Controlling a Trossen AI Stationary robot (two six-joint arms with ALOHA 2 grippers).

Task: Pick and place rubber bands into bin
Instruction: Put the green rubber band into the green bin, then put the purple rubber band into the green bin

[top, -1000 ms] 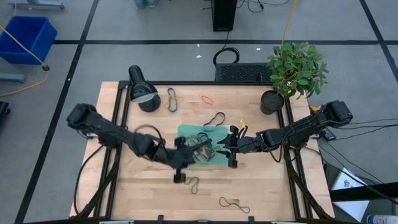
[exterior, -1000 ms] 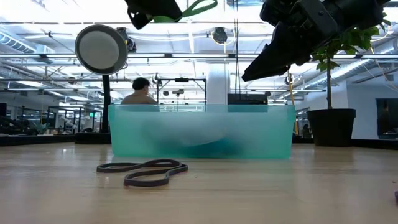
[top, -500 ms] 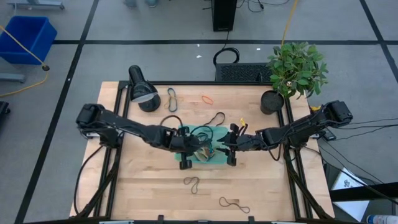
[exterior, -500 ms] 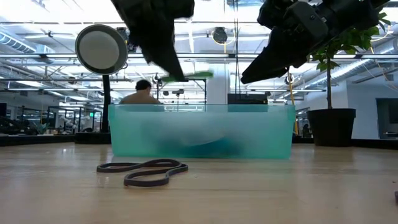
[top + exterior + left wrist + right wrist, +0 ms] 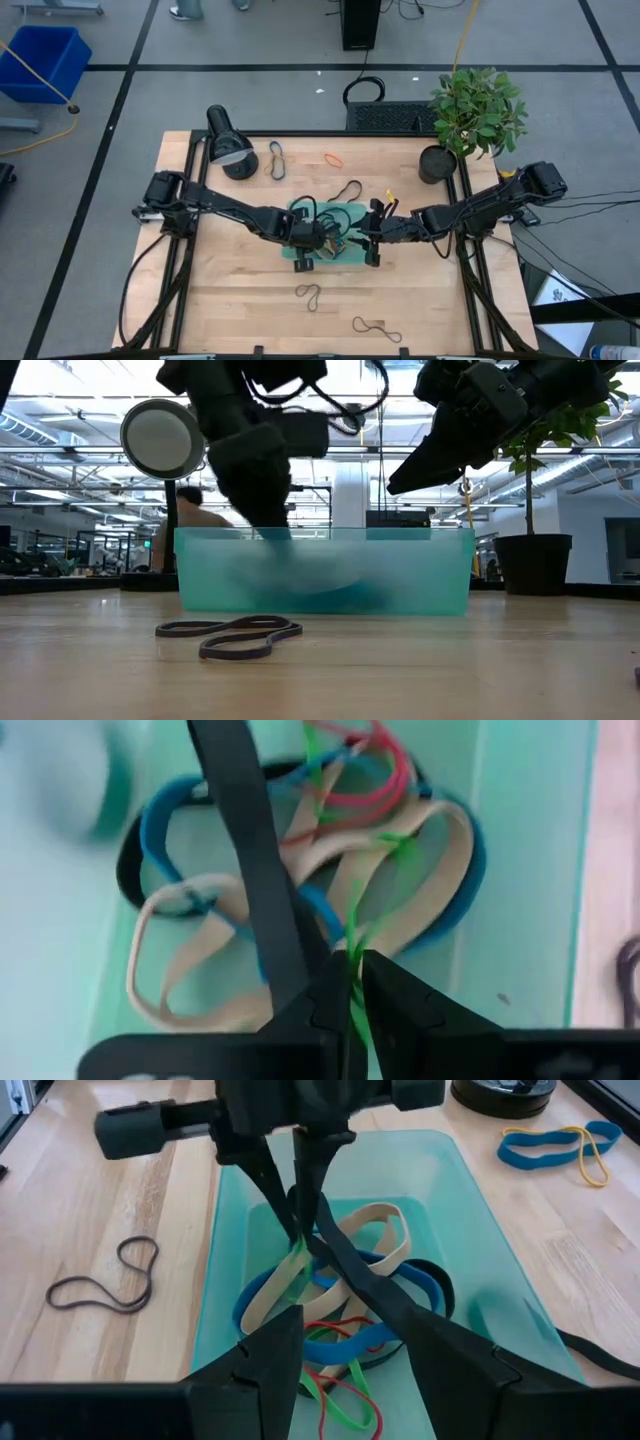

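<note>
Left gripper (image 5: 296,1200) reaches down into the bin (image 5: 478,1240), pinching a green band (image 5: 352,935); right gripper (image 5: 372,235) hovers beside, fingers apart.

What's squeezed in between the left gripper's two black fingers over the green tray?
A thin bright green rubber band, pinched by the left gripper above the pile in the translucent teal plastic bin. The left wrist view shows it best.
</note>
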